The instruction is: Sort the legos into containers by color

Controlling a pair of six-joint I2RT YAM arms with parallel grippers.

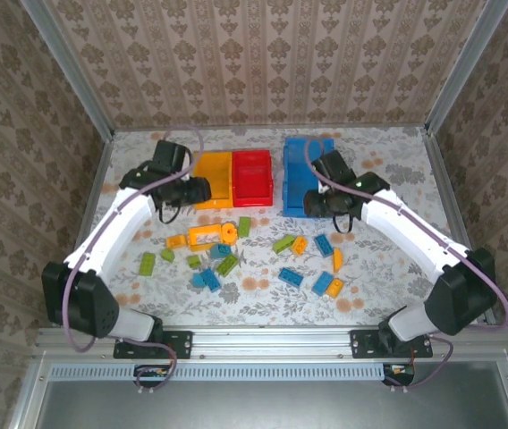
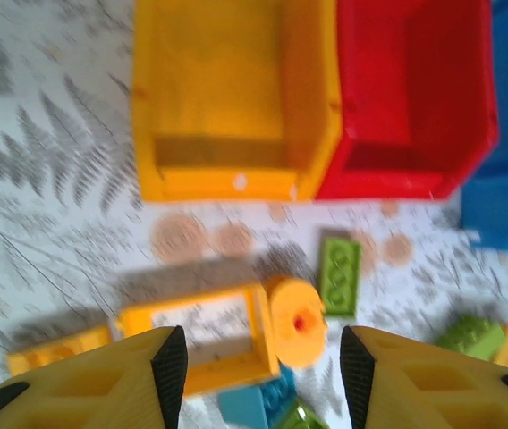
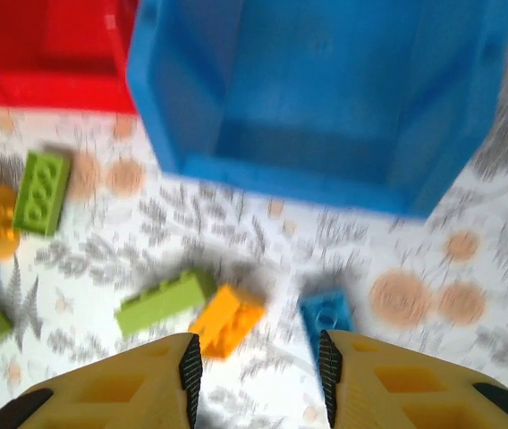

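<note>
I am seeing the yellow bin [image 1: 211, 170] and the red bin [image 1: 252, 170] touching side by side in the upper middle of the top view, and the larger blue bin [image 1: 297, 170] just to their right. The legos [image 1: 283, 242], blue, green and orange, are lying scattered below them. The left gripper [image 2: 263, 362] is hanging partly spread and holding nothing, above an orange frame piece [image 2: 191, 311]. The right gripper [image 3: 258, 366] is hanging likewise, near the blue bin.
</note>
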